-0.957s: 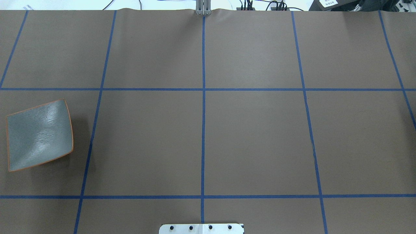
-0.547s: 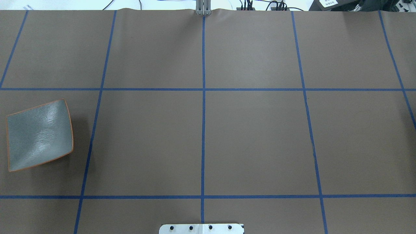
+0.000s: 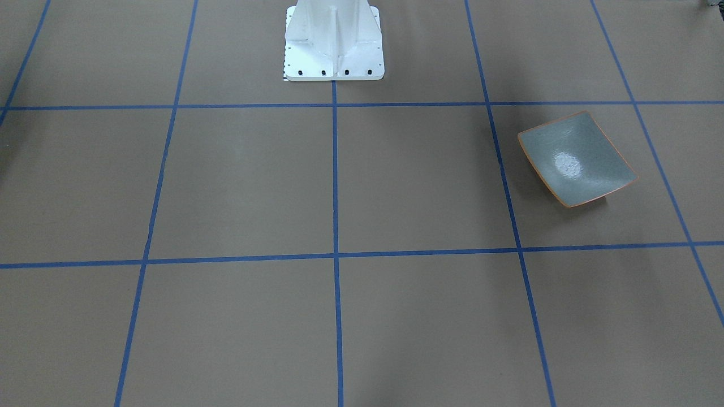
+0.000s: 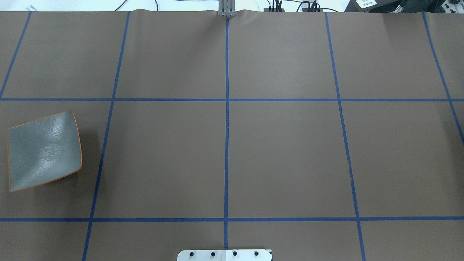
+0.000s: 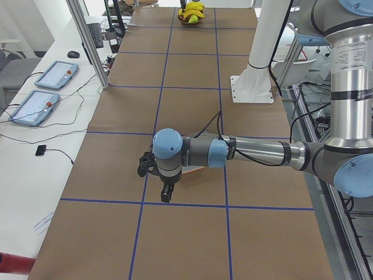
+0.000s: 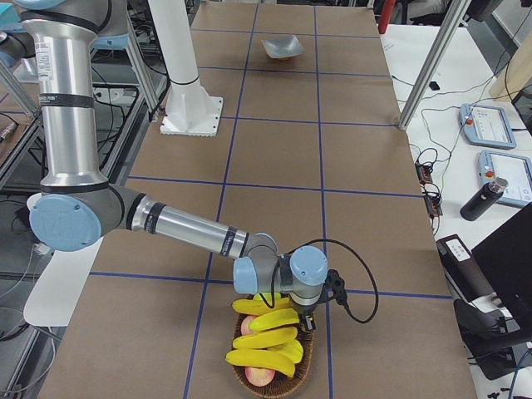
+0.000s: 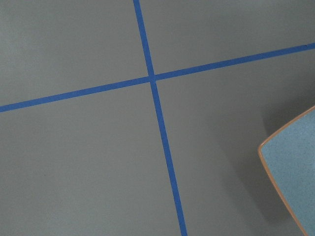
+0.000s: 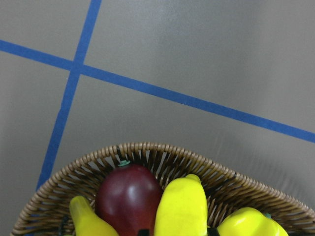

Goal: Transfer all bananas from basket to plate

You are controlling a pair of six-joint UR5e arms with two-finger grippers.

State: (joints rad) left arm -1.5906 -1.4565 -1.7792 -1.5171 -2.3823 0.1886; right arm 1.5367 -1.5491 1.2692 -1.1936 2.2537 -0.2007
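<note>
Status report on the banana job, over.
Left hand near plate, right hand over basket; left open and empty, grip state unclear on right. Bananas in basket, plate empty. Red fruit sits among them.

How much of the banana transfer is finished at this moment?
Done: nothing; the plate is empty. In hand: the right gripper is low over the basket, where the bananas lie; whether it holds one I cannot tell. To do: every banana must go to the plate, near which the left gripper hangs.
</note>
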